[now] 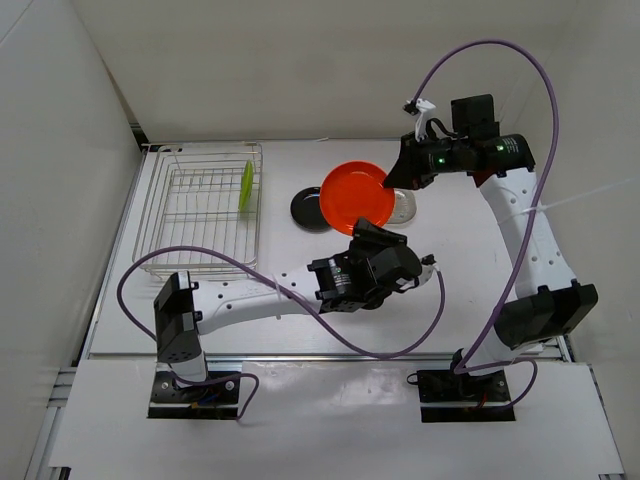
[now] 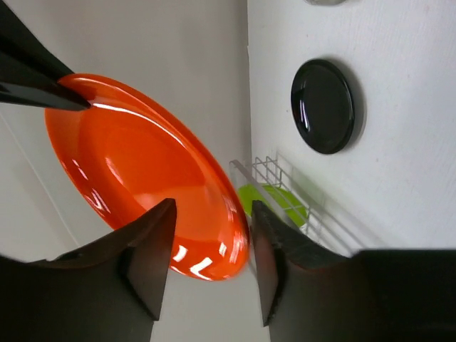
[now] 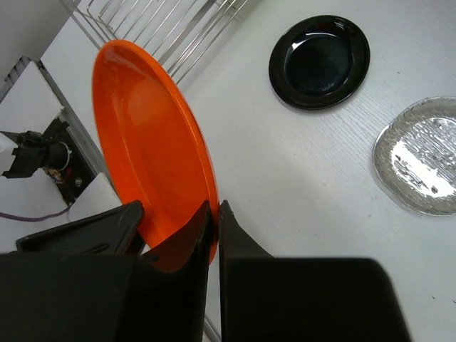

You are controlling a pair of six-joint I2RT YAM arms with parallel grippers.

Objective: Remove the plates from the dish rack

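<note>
The orange plate (image 1: 357, 196) hangs in the air over the table, roughly level. My right gripper (image 1: 392, 180) is shut on its far rim, and the pinch shows in the right wrist view (image 3: 214, 206) with the rim of the orange plate (image 3: 149, 142) between the jaws. My left gripper (image 1: 372, 232) is open at the near rim; its fingers (image 2: 153, 249) stand on either side of the orange plate (image 2: 142, 157) with a gap. The black plate (image 1: 305, 207) and the clear plate (image 1: 403, 205) lie flat on the table. The lime green plate (image 1: 245, 185) stands upright in the dish rack (image 1: 150, 215).
The dish rack (image 3: 164, 28) fills the table's left part, near the left wall. The black plate (image 3: 319, 61) and the clear plate (image 3: 420, 164) lie under and beside the raised orange one. A purple cable (image 1: 300, 300) loops over the left arm.
</note>
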